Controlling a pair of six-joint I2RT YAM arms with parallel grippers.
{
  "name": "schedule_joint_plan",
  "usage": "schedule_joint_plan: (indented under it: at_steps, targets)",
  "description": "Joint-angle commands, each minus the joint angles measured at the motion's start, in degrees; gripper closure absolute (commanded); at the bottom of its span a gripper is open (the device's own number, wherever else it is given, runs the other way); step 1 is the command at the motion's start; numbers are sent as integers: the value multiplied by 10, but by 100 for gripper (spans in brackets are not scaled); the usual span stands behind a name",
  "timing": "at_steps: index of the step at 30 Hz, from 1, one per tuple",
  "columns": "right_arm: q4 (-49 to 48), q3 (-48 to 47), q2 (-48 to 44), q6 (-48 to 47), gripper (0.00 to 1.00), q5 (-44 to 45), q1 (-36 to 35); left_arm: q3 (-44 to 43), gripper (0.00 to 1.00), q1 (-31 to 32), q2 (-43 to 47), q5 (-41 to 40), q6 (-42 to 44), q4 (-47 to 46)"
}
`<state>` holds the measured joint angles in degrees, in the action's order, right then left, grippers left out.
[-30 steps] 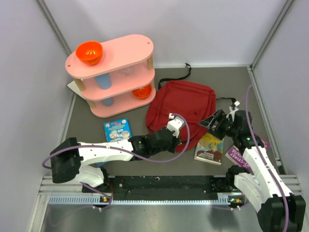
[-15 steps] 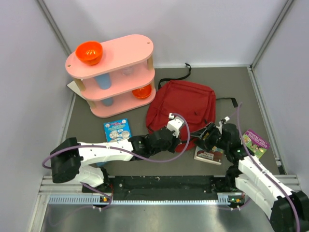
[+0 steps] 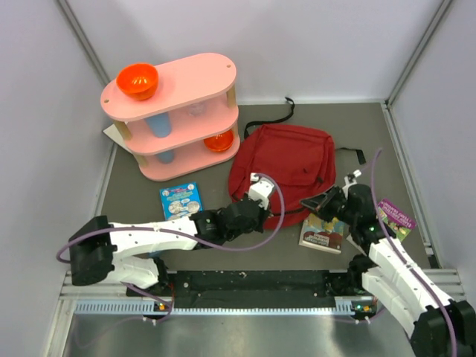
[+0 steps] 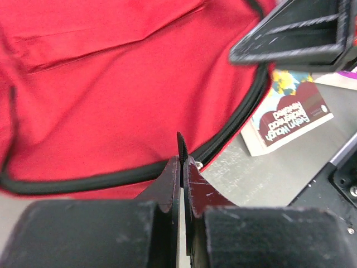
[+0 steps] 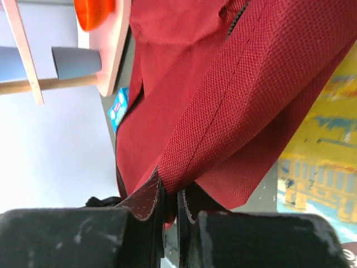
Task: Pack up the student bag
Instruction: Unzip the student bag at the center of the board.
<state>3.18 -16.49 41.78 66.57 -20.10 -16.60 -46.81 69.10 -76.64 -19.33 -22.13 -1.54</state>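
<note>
1. Task item. The student bag [image 3: 286, 160], a large dark red fabric backpack with black straps, lies flat in the middle of the grey desk [image 3: 357, 126], its near rim towards the arms.

2. Left gripper [image 4: 182, 159]. The jaws are closed, tips at the black-edged near rim of the student bag. I cannot confirm from the wrist view whether they pinch that rim.

3. Right gripper [image 5: 167, 195]. The jaws are closed on a fold of red fabric at the bag's near right corner.

4. Contents. Three items lie outside the bag on the desk:
   - a yellow paperback book [image 3: 321, 230], touching the bag's right corner
   - a purple flat book [image 3: 394, 216], near the right wall
   - a blue flat booklet [image 3: 181, 201], left of the bag

5. Progress. I judge the task to be at an early stage: the opening is being taken hold of and no grey lining shows. Opening the bag, loading the books and closing the bag are all left to do.
</note>
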Motion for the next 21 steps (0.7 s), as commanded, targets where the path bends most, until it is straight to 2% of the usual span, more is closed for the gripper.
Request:
schedule_joint_plan:
  at_steps: [1,4,8,11,13,14,16,17,20,21]
  targets:
    - [71,-72,-14,-141,100,48,81,36,100,-12,57,-106,2,58]
    - [67,-83,-3,-188,100,31,122,58,100,-32,75,-133,-25,88]
    - [75,-125,36,-268,100,23,130,77,100,-63,84,-134,-62,107]
    - [100,-169,81,-292,100,20,137,68,100,-76,75,-122,-70,109]
    - [106,-194,97,-292,97,-47,141,55,100,-76,66,-86,-59,100]
    - [102,-198,102,-283,81,-72,141,51,100,-75,63,-70,-56,95]
    - [80,-192,96,-258,65,-132,141,45,100,-75,56,-46,-51,81]
    - [82,-190,86,-239,47,-140,141,43,100,-75,55,-23,-51,67]
    - [105,-179,61,-196,27,-134,141,16,100,-75,50,-3,-51,87]
    - [117,-176,44,-188,26,-122,141,7,100,-75,48,-2,-56,97]
